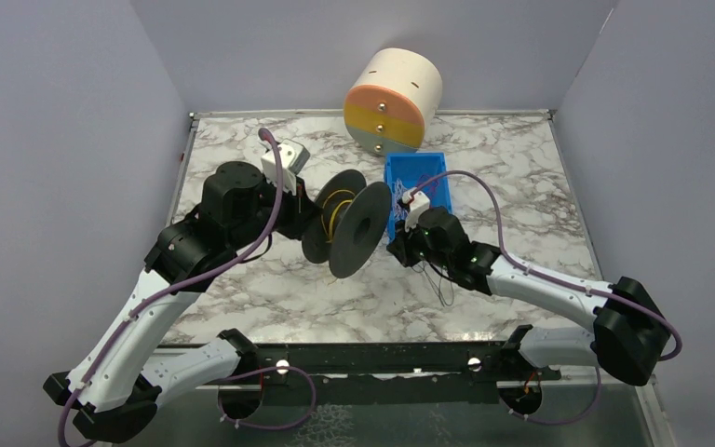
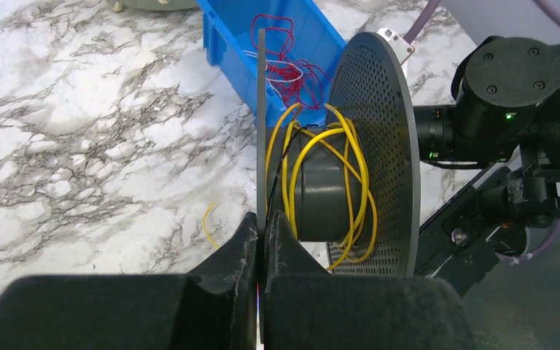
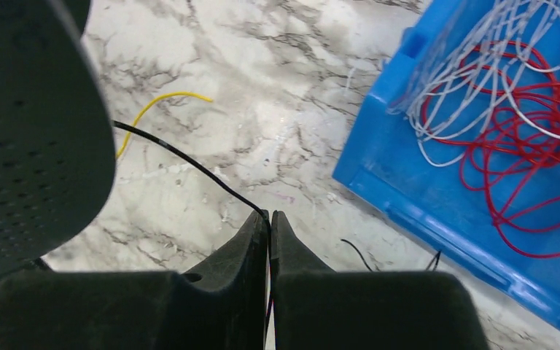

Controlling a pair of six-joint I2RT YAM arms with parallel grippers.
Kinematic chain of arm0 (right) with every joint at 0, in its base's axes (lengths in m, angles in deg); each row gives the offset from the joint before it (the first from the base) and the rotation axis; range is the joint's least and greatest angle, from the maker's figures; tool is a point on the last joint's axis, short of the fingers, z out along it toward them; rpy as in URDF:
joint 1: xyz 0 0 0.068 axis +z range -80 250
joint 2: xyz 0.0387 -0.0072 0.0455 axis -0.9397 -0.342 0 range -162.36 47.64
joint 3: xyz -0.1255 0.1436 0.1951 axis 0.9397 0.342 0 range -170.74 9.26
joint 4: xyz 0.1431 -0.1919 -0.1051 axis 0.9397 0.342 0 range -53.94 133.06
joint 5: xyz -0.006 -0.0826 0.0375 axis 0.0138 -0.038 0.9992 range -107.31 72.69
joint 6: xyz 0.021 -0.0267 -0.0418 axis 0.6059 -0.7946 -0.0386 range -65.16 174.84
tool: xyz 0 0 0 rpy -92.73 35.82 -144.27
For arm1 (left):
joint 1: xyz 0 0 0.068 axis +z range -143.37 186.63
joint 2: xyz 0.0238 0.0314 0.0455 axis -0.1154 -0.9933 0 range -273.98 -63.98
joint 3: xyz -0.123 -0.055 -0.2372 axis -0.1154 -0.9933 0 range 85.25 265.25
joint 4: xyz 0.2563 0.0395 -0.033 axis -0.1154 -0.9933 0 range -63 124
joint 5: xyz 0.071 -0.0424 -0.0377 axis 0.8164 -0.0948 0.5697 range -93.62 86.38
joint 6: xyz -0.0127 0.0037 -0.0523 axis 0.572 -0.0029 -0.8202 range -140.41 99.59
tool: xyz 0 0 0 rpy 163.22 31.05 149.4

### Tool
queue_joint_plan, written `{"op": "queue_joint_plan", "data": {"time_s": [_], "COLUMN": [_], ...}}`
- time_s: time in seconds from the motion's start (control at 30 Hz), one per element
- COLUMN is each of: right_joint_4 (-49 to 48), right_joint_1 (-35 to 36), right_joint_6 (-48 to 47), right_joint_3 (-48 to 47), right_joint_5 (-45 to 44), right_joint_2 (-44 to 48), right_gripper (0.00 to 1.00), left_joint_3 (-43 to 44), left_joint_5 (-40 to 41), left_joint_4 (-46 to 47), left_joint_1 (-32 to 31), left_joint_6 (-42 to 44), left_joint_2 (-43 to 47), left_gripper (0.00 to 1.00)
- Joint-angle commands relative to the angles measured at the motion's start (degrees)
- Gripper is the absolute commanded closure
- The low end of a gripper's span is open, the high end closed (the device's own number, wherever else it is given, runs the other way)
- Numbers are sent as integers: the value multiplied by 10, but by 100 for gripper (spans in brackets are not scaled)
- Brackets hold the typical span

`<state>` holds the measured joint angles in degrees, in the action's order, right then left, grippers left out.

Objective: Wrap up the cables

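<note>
Left wrist shows yellow cables (image 2: 363,182) looping loosely round spool (image 2: 379,95).

Marble table (image 1: 270,289) with blue bin (image 3: 408,197), yellow wire (image 2: 208,222)

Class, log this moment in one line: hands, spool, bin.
left hand: shut on spool flange | right hand: shut on black wire | spool: yellow wire wound | blue bin: red and white wires

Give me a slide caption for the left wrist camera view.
Left gripper clamps the spool flange; yellow wire loops its hub, blue bin behind.
</note>
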<state>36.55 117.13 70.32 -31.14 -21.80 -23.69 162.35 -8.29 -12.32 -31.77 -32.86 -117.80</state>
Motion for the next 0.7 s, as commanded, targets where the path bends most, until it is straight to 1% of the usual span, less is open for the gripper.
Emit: {"op": "queue_joint_plan", "data": {"time_s": [0.0, 0.13, 0.3, 0.4, 0.53, 0.67], "right_joint_4": [-76, -111, -166, -201, -248, -292], "right_joint_1": [-3, -3, -3, -3, -3, -2], "right_joint_6": [14, 30, 55, 69, 88, 114], "right_joint_3": [19, 42, 88, 111, 139, 153], "right_joint_5": [81, 95, 119, 140, 173, 211], "right_joint_2": [0, 13, 34, 46, 59, 47], "right_gripper": [88, 75, 69, 68, 68, 68], "left_joint_3": [15, 14, 7, 7, -16, -34], "left_joint_5": [3, 16, 34, 46, 68, 95], "left_joint_4": [95, 116, 143, 160, 179, 205], "left_joint_1": [-2, -2, -3, -2, -2, -2], "left_joint_6": [-30, -43, -60, -69, -85, -101], "left_joint_2": [18, 25, 39, 48, 58, 69], "left_gripper": [100, 100, 100, 100, 100, 100]}}
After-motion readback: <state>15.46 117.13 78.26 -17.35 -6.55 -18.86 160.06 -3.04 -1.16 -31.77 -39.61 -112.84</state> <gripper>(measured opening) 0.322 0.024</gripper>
